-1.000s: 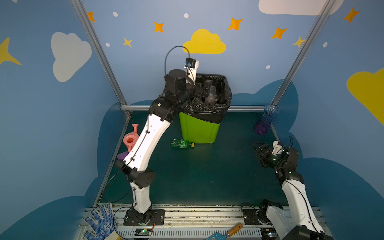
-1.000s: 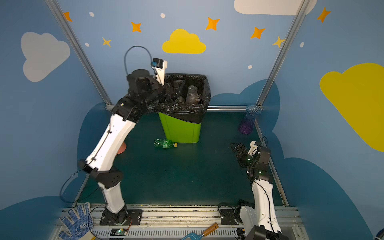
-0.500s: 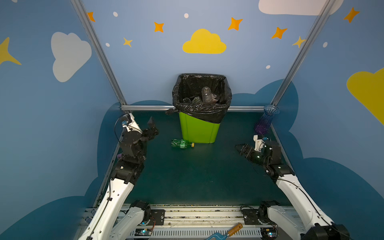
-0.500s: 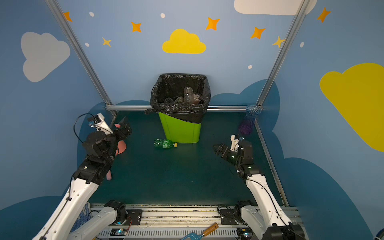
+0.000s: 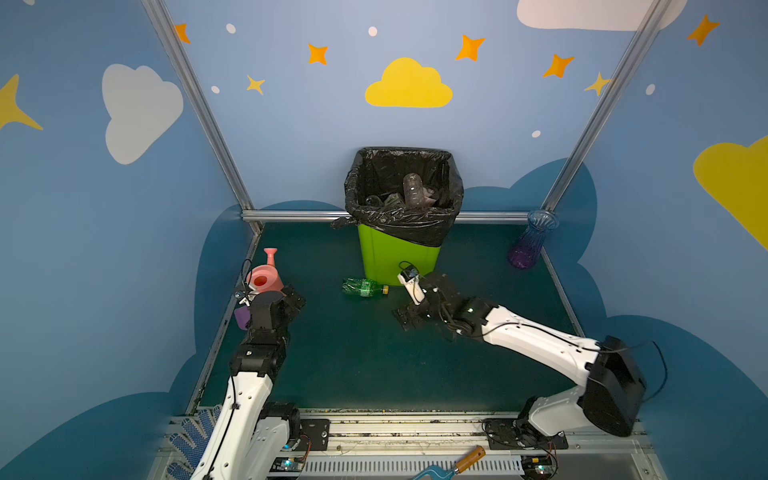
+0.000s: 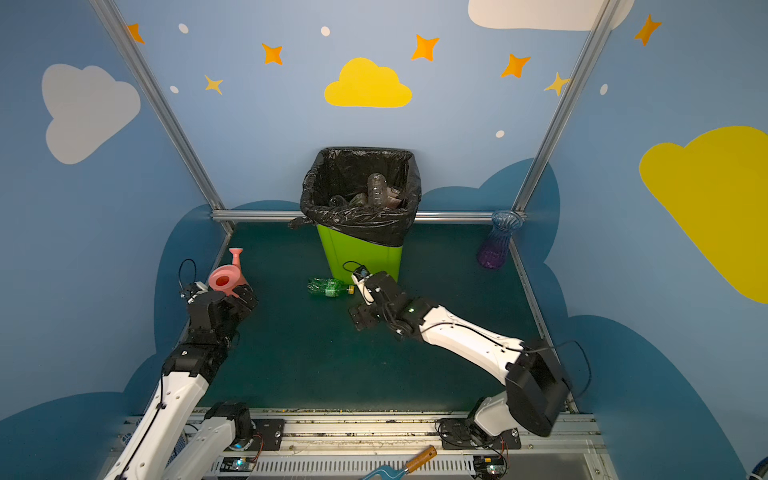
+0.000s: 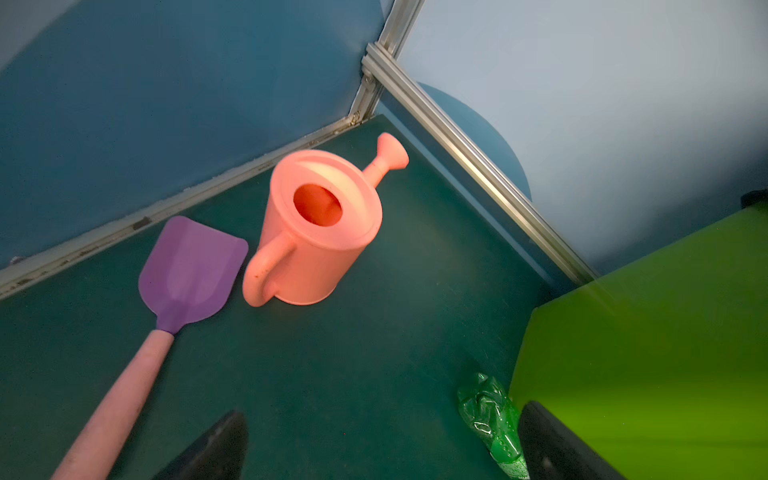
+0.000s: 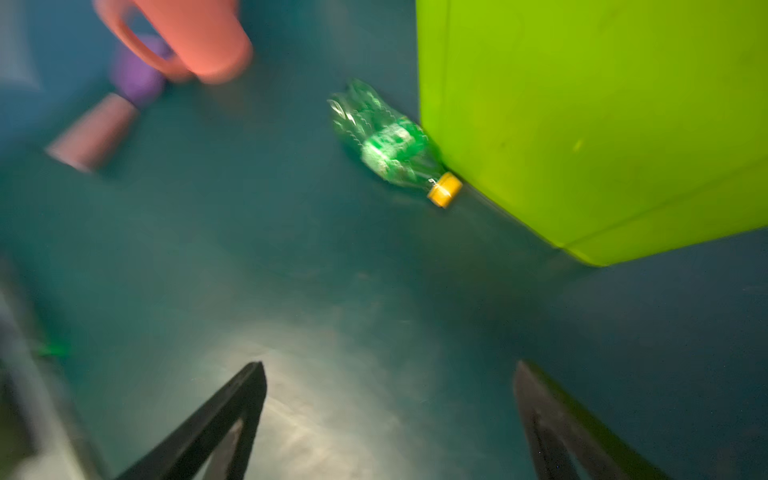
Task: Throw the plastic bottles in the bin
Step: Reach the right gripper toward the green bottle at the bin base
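The task looks nearly finished. The bin (image 5: 398,255) stands at the back wall with its black liner (image 5: 415,226) folded over the rim; inside it, both top views show a heap of clear bottles (image 5: 413,189), one standing on end above the rest.

A single green bottle (image 5: 363,287) with a yellow cap lies on its side on the floor (image 5: 353,361), just beside the foot of the bin, cap toward it; whether it touches the wall cannot be told. No other bottle shows on the floor.

The right gripper (image 8: 389,365) hangs low over the floor near that bottle, jaws spread wide and empty, the bottle ahead of them and apart; the wrist view is blurred. The left gripper (image 7: 382,411) sits by the side wall, also wide and empty, facing the pink watering can (image 7: 320,224) and the purple shovel (image 7: 193,270); these and the vase (image 5: 530,241) in the far corner are not for the bin.

What is left, by this look, is one pickup and one drop; the right arm seems better placed for it.
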`<state>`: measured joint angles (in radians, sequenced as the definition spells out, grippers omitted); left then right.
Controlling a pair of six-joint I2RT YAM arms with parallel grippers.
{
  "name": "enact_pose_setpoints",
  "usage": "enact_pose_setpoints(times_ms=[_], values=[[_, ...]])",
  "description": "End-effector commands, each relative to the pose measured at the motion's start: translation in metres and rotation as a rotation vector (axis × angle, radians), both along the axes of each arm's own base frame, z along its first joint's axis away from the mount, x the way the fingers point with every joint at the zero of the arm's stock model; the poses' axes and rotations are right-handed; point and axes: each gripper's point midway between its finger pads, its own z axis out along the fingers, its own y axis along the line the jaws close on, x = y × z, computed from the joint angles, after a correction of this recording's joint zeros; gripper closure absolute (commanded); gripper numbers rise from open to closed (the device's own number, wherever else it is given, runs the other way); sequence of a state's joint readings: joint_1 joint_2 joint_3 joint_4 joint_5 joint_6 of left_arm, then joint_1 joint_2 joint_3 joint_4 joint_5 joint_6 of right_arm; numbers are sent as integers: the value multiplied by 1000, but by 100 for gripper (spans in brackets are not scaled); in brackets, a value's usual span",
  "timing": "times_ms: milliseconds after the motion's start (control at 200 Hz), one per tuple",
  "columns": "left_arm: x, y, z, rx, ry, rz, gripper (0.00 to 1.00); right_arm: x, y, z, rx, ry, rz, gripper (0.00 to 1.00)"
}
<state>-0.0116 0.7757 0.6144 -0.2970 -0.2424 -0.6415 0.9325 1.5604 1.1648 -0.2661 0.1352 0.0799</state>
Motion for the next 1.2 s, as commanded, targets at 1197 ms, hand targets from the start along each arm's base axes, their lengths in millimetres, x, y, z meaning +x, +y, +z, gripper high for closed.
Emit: enact_pose_setpoints(times_ms=[1197], values=[[-8,1,-43,-83,116,-48,0,22,115,-115,-430,158,380,41]])
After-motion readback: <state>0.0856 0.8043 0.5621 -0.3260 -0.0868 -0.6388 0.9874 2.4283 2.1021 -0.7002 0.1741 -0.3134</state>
